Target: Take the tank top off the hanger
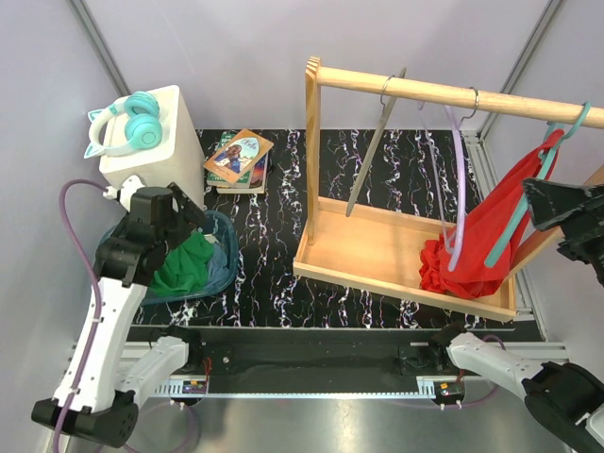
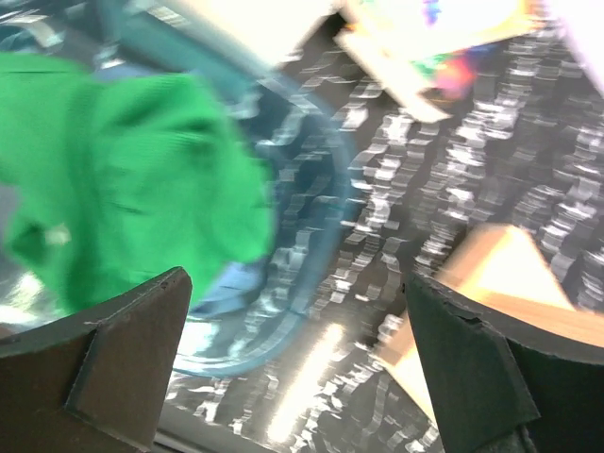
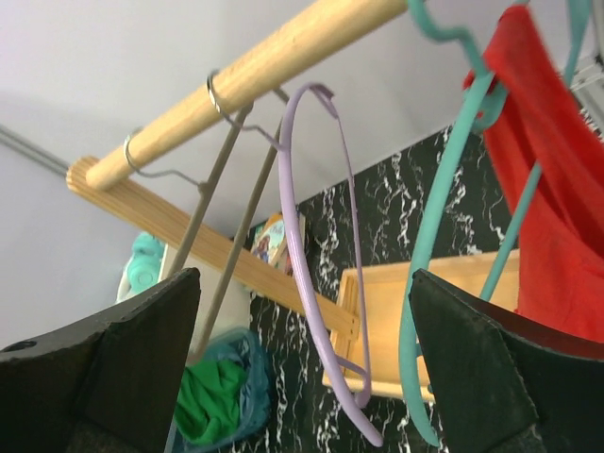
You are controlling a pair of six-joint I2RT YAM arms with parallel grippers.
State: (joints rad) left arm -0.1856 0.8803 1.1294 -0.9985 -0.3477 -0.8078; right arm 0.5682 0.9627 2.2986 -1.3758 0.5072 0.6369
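The lettering on the book cover [image 1: 240, 151] is too small to read.

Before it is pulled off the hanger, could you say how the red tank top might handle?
Probably floppy: the red tank top sags and bunches on the wooden tray. Likely light, though its strap may snag the teal hanger, swinging it.

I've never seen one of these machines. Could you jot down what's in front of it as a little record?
Rack: wooden rail holding a grey hanger, a lavender hanger and a teal hanger
Tank top: red, on the teal hanger, lower part bunched on the rack's tray
Basket: blue, holding a green garment
Left fingers: open, empty, over the basket
Right fingers: open, empty, near the hangers
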